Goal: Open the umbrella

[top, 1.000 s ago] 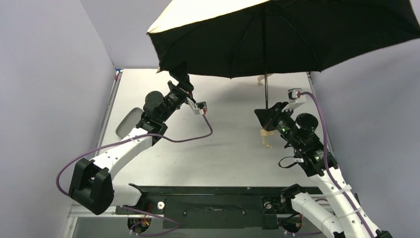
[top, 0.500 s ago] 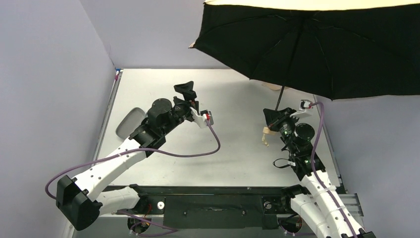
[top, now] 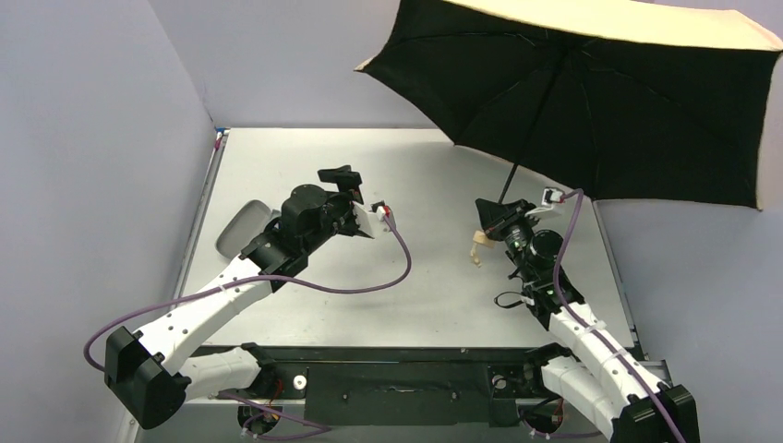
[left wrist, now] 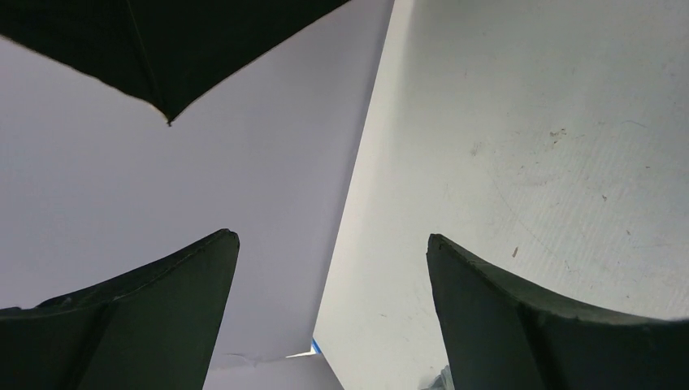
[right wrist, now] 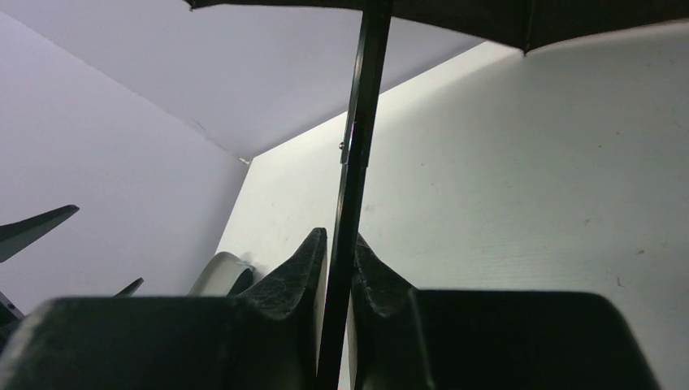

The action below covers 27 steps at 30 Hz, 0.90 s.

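The umbrella (top: 609, 101) is open, black inside with a peach-tan outer edge, tilted up to the right above the table's far right. Its thin black shaft (top: 526, 148) runs down to my right gripper (top: 499, 214), which is shut on it; in the right wrist view the shaft (right wrist: 357, 154) is pinched between the jaws of my right gripper (right wrist: 340, 244). The small tan handle (top: 477, 245) hangs below the gripper. My left gripper (top: 343, 177) is open and empty over the table's middle left, apart from the umbrella. In the left wrist view my left gripper (left wrist: 333, 240) shows wide open, with a canopy tip (left wrist: 162, 73) above it.
A small grey oblong pouch (top: 242, 227) lies by the table's left edge; it also shows in the right wrist view (right wrist: 221, 272). Lilac walls enclose the table (top: 415, 286) on the left, back and right. A black rail (top: 397, 378) runs along the near edge.
My right gripper has swung the open umbrella to the right and tilted it. My left gripper has dropped lower and stands free.
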Motion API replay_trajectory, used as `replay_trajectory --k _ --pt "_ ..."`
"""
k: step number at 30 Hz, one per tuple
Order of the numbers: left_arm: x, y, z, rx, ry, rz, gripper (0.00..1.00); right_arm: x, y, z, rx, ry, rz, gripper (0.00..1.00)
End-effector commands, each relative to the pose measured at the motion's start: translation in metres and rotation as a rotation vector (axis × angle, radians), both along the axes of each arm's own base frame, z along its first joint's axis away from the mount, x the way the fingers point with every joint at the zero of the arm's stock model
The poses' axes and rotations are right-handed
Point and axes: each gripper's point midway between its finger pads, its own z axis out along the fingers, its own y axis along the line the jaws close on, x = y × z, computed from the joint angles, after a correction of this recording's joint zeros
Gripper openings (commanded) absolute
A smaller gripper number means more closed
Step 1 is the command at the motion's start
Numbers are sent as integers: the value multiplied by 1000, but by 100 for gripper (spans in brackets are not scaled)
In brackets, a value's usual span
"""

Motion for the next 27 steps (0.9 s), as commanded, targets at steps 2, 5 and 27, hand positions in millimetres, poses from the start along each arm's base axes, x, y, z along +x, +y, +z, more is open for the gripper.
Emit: replay_trajectory --k 2,5,27 --pt "-1 8 21 -60 -22 48 84 -3 17 64 9 -249 48 7" --pt "-1 9 16 -55 -16 53 84 -2 26 67 -2 -258 62 7" --pt "-51 49 -60 146 104 -11 84 -32 19 -67 -268 20 90 59"
